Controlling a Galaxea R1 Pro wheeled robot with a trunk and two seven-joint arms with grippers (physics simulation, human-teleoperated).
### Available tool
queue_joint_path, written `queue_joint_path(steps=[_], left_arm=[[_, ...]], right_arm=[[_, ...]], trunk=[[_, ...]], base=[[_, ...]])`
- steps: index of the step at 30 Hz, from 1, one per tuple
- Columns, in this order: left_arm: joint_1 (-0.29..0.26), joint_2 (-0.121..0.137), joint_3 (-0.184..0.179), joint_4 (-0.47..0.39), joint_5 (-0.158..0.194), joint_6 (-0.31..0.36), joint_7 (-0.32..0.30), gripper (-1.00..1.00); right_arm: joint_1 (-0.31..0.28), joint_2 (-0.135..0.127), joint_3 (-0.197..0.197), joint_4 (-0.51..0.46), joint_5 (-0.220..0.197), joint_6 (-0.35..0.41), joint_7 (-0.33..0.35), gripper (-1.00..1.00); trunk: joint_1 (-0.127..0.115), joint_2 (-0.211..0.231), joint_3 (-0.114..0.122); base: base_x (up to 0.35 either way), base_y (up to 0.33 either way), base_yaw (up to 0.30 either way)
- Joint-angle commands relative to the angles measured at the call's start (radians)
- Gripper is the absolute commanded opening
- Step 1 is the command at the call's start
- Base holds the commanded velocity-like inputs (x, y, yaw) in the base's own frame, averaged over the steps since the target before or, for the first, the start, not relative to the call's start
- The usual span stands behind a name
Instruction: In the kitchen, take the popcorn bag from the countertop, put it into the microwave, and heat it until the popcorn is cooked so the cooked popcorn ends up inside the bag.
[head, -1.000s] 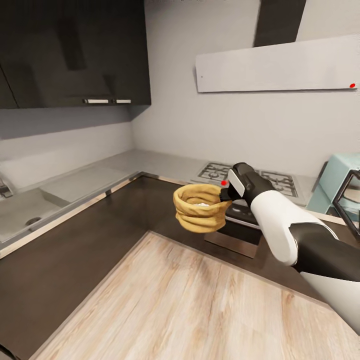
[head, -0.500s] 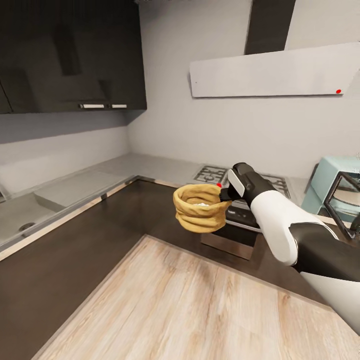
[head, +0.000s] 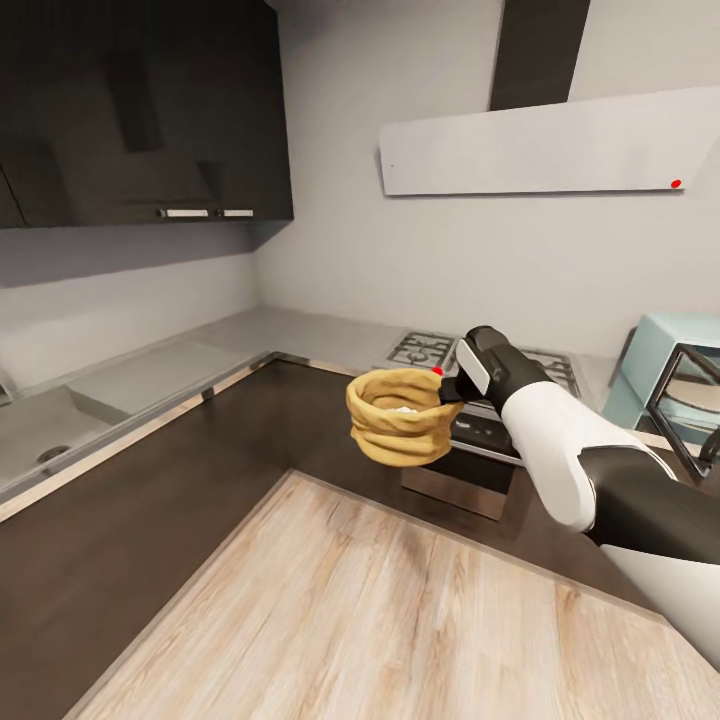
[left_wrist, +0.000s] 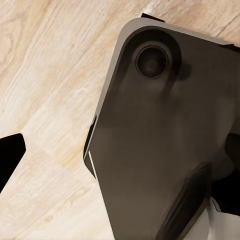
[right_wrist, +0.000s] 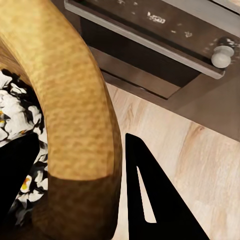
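Note:
My right gripper (head: 448, 388) is shut on the rolled rim of the tan popcorn bag (head: 400, 415) and holds it in the air over the wooden floor, in front of the oven. In the right wrist view one black finger (right_wrist: 15, 175) sits inside the popcorn bag (right_wrist: 75, 100) on white popped kernels, and the other finger lies outside the rim. The mint-blue microwave (head: 665, 365) stands at the right edge on the grey countertop (head: 300, 335), its dark door (head: 690, 395) swung open. In the left wrist view a black fingertip (left_wrist: 10, 160) hangs over the floor beside the robot's dark base.
A gas hob (head: 425, 350) lies behind the bag, with the built-in oven (head: 470, 455) below it. The L-shaped dark cabinets (head: 150, 480) run along the left, with a sink (head: 40, 440) at the far left. A pale extractor hood (head: 530, 150) hangs above.
The whole view has shifted a little, so the camera has turned; the sink has slid further towards the left edge. The bag stays held in the same place before me.

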Motion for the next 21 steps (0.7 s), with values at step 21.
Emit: queue_joint_path(steps=[21], left_arm=[[0.0, 0.0, 0.001, -0.001, 0.003, -0.002, 0.002, 1.0]], right_arm=[[-0.001, -0.025, 0.0, 0.0, -0.01, 0.004, -0.007, -1.0]], trunk=[[0.0, -0.001, -0.001]], base=[[0.0, 0.0, -0.162]])
